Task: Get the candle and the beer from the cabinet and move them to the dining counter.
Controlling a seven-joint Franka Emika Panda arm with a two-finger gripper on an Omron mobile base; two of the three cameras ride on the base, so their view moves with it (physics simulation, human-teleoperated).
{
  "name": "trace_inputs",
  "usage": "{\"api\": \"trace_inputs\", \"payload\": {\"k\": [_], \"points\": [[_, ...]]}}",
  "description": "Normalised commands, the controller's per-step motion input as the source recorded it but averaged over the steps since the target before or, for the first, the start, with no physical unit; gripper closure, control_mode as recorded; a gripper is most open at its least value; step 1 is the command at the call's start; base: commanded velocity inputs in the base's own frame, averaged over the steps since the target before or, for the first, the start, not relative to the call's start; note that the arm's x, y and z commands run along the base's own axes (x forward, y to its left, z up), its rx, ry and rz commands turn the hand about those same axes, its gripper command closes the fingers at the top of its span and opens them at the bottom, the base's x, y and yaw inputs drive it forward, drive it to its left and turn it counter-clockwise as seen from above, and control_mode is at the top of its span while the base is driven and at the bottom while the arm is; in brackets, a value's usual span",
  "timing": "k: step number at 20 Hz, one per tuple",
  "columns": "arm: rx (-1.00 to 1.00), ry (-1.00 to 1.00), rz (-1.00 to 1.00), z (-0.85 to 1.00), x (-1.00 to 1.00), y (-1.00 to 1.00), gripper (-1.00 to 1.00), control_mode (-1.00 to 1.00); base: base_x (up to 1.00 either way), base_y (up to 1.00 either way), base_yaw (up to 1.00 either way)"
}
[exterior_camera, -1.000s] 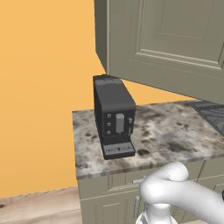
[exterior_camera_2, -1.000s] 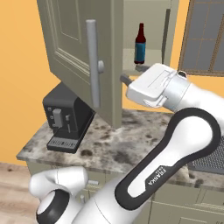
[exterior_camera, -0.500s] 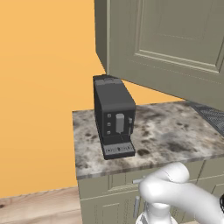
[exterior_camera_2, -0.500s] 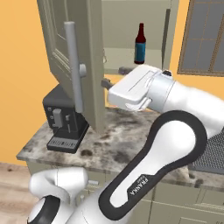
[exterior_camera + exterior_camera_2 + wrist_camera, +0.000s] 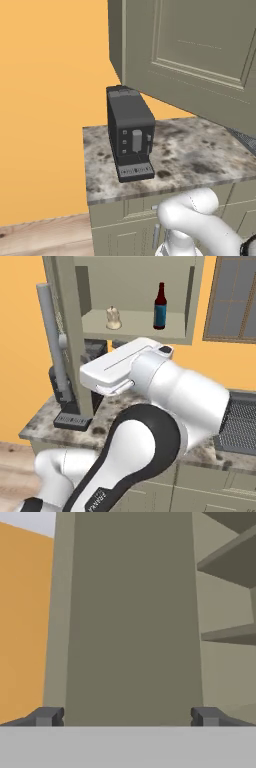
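Grey-green cabinet (image 5: pixel 135 286) standing open, with the robot's gripper (image 5: pixel 127 717) facing the edge of its door.

Cream-white candle (image 5: pixel 113 318) is sitting on the left of the lower shelf, and the dark beer (image 5: pixel 160 306) bottle is standing well apart to its right; both are untouched. The gripper is empty, its fingertips (image 5: pixel 47 716) spread wide, pointing at the swung-out door (image 5: pixel 67 331) beside its long bar handle (image 5: pixel 51 336), above the black coffee machine (image 5: pixel 130 132) on the marble wall counter (image 5: pixel 190 155). Judged from here, reaching for the shelf is risking a knock against the door edge or handle, and a careless approach could topple the narrow bottle or push the small candle deeper.
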Motion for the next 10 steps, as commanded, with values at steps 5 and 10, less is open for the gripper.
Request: {"api": "trace_inputs", "payload": {"k": [5,10], "points": [[0.00,-0.03,-0.29,-0.20,-0.08,0.62,-1.00,-1.00,0.00,0.00,0.00],[0.00,-0.03,-0.29,-0.16,-0.01,0.67,-1.00,-1.00,0.00,0.00,0.00]]}}
